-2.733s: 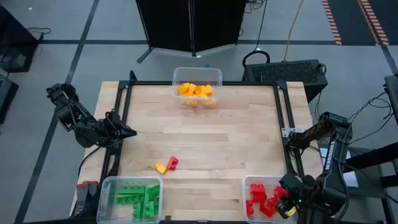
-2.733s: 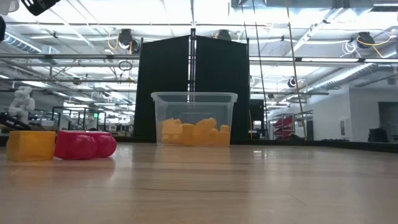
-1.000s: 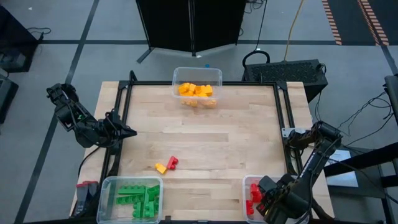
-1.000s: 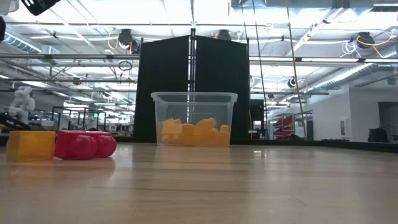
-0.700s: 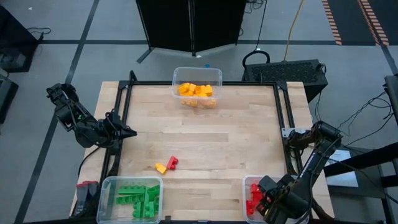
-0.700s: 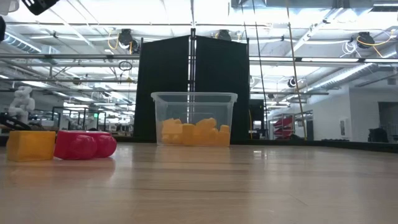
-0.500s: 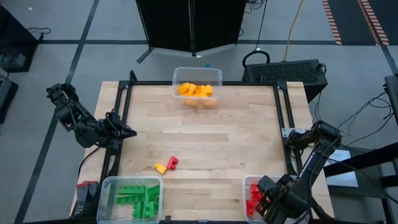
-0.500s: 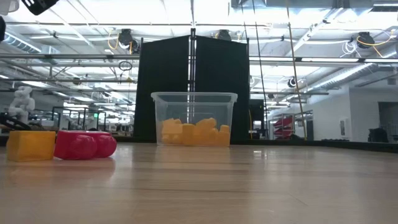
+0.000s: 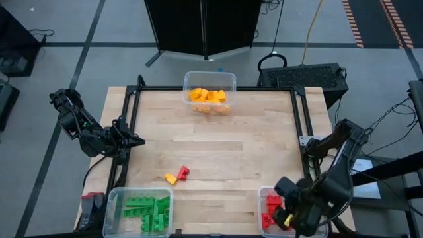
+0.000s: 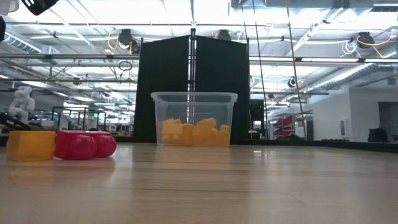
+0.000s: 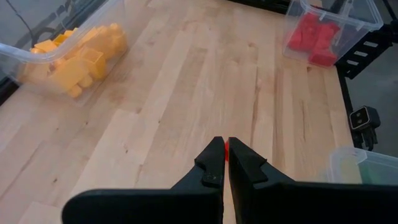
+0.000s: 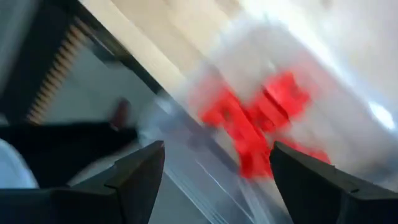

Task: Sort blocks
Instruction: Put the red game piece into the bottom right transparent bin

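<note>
Two loose blocks lie side by side on the table near the left front: a yellow block (image 9: 171,178) and a red block (image 9: 183,173). They also show in the low view, the yellow block (image 10: 30,145) and the red block (image 10: 84,144). My left gripper (image 9: 137,140) hangs shut and empty at the table's left edge; it also shows in the left wrist view (image 11: 226,163). My right gripper (image 9: 283,203) is over the red-block bin (image 9: 264,196) at the near right corner. In the right wrist view it (image 12: 224,162) is open and empty above the red blocks (image 12: 261,118).
A clear bin of yellow blocks (image 9: 209,92) stands at the far edge's middle. A clear bin of green blocks (image 9: 139,210) stands at the near left corner. A black metal frame (image 9: 301,132) runs along the table's sides. The middle of the table is bare wood.
My right gripper has risen a little over the red bin and is moving; its wrist view is blurred. The loose blocks have stayed where they were.
</note>
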